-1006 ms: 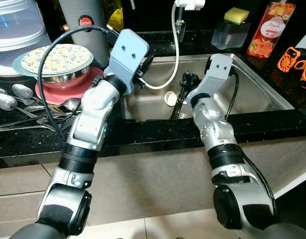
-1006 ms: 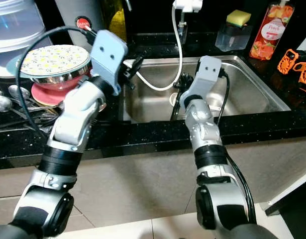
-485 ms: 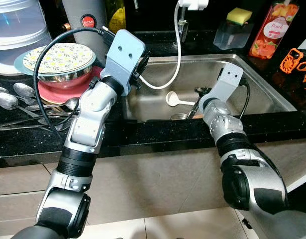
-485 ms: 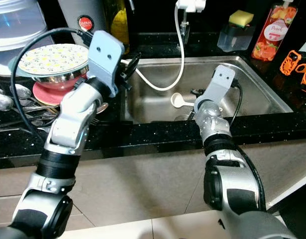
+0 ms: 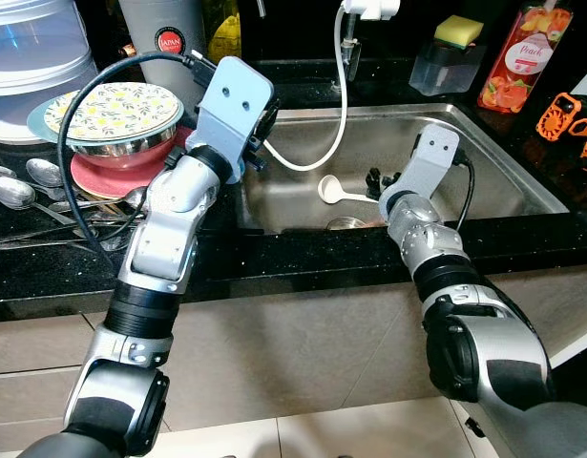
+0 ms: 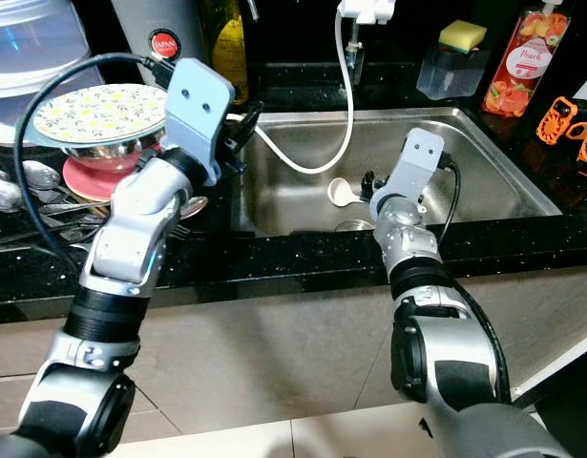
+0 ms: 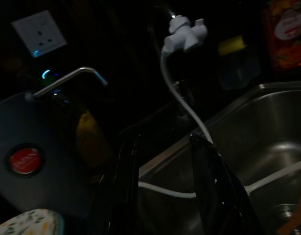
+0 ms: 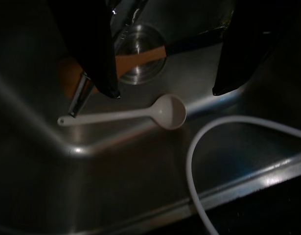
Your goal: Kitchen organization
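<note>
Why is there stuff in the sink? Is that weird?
A bit. A white ladle lies loose on the sink floor beside the drain, a wooden-handled utensil rests across the drain, and a white hose dangles in.

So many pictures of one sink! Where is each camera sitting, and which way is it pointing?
Left eye view: on the head, looking down at the sink; both silver arms show.
Right eye view: beside it, same scene, slightly shifted.
Left wrist view: on the left arm, looking along the open left gripper toward the white hose and sink corner.
Right wrist view: on the right arm, looking down between the open right gripper at the white ladle.
Shared: ladle and hose appear in the head views too.
</note>
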